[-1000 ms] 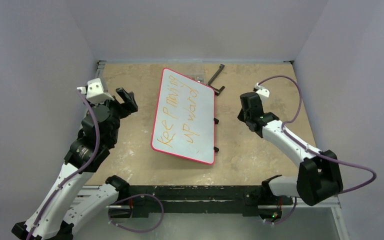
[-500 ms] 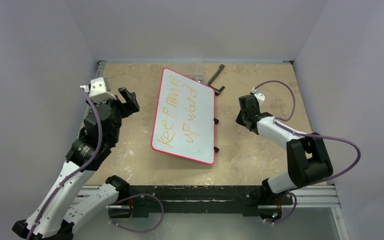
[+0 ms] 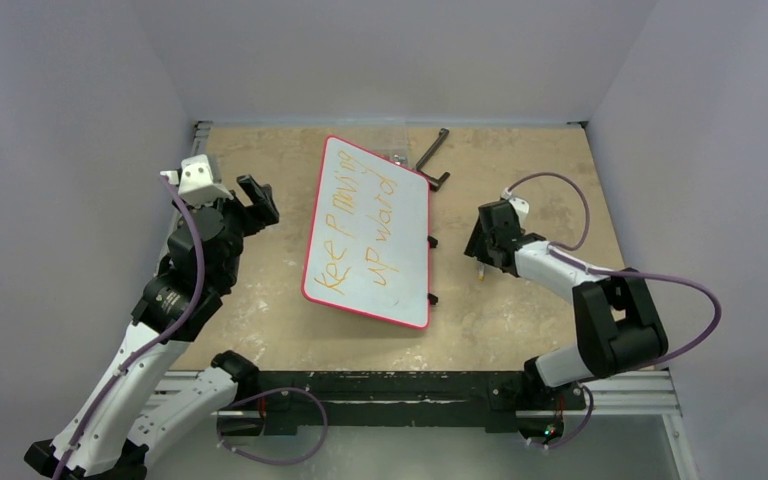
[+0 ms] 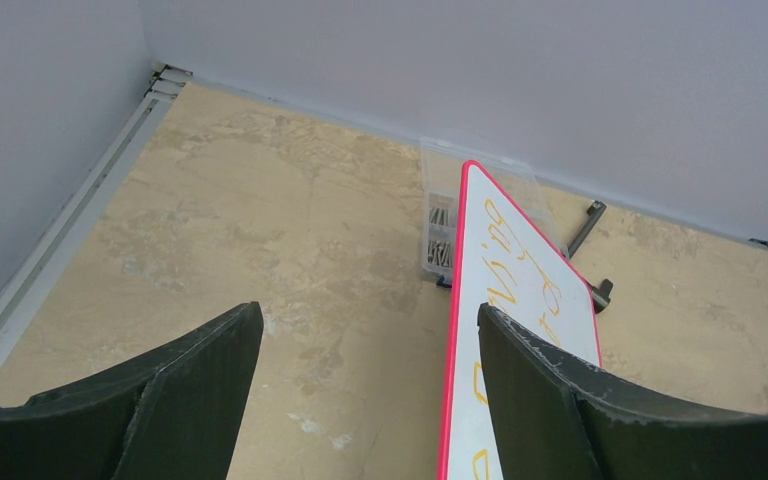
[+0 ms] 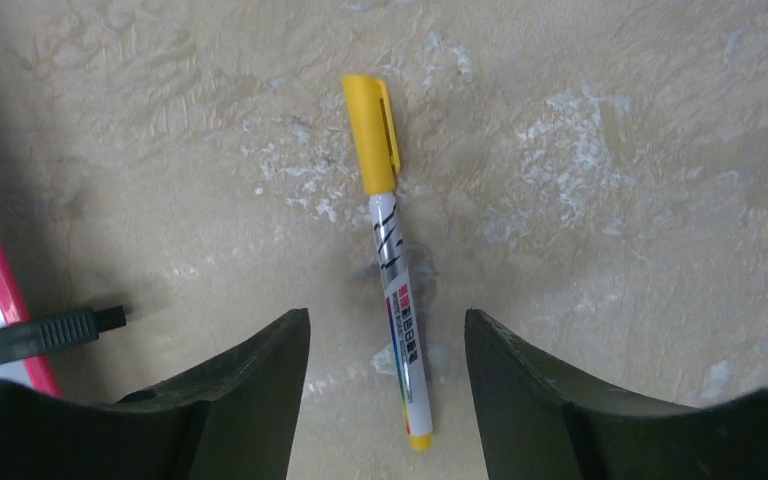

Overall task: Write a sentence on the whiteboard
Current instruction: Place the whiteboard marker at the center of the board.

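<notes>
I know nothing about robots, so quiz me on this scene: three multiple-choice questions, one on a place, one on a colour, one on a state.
1. The marker lies: A) on the table, right of the whiteboard, under the right tool; B) on top of the board; C) in a box.
2. The sentence is written in: A) blue; B) green; C) orange.
3. The left tool is: A) shut on the frame; B) open and empty; C) shut on a cloth.
Answers: A, it lies on bare tabletop between the spread fingers; C, the letters are orange; B, nothing sits between its fingers.
</notes>
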Tool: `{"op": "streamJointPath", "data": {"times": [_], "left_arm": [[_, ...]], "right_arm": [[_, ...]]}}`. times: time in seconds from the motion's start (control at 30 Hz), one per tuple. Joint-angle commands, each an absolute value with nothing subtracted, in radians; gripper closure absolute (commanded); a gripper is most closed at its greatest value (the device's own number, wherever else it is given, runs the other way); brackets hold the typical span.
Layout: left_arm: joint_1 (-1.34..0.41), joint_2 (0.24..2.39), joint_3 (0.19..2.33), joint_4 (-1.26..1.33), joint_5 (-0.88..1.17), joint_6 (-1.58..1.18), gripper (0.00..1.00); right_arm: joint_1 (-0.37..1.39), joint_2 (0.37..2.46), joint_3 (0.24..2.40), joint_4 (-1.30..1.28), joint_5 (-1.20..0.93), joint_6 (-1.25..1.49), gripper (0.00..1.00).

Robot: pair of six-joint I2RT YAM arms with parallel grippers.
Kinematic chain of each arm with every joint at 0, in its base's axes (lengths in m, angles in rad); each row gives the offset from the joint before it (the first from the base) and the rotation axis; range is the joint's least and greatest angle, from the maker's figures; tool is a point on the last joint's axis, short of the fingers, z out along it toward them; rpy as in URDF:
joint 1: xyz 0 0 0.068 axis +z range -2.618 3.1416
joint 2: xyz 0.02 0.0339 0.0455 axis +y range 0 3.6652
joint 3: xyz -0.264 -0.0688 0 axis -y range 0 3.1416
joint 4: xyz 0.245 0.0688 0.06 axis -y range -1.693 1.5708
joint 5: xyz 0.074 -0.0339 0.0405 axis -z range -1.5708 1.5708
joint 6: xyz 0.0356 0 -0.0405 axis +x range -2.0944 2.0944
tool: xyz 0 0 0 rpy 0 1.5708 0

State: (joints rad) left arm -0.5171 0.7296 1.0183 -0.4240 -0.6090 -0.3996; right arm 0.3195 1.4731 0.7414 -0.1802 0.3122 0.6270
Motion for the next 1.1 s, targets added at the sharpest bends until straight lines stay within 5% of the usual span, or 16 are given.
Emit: {"op": "streamJointPath", "data": {"times": [0.0,0.3,0.53,1.07], "left_arm": [[-0.509,0.724,1.026,-0.394,-0.603,-0.371,0.22],[-0.507,0.720,1.019,-0.383,-0.590,-0.343,0.21],[-0.507,0.707,1.012,-0.381,-0.551,-0.297,0.01],[-0.508,0.689,0.923,-0.268,-0.536,-0.193,0.00]], "right_arm": [[0.318,1.392,0.729,-0.201,0.311,0.627,0.38],[0.318,1.273,0.759,-0.274,0.308,0.594,0.01],[0.319,1.040,0.743,-0.206,0.172,0.499,0.01],[0.319,0.431,0.485,0.077,-0.173,0.614,0.01]]}}
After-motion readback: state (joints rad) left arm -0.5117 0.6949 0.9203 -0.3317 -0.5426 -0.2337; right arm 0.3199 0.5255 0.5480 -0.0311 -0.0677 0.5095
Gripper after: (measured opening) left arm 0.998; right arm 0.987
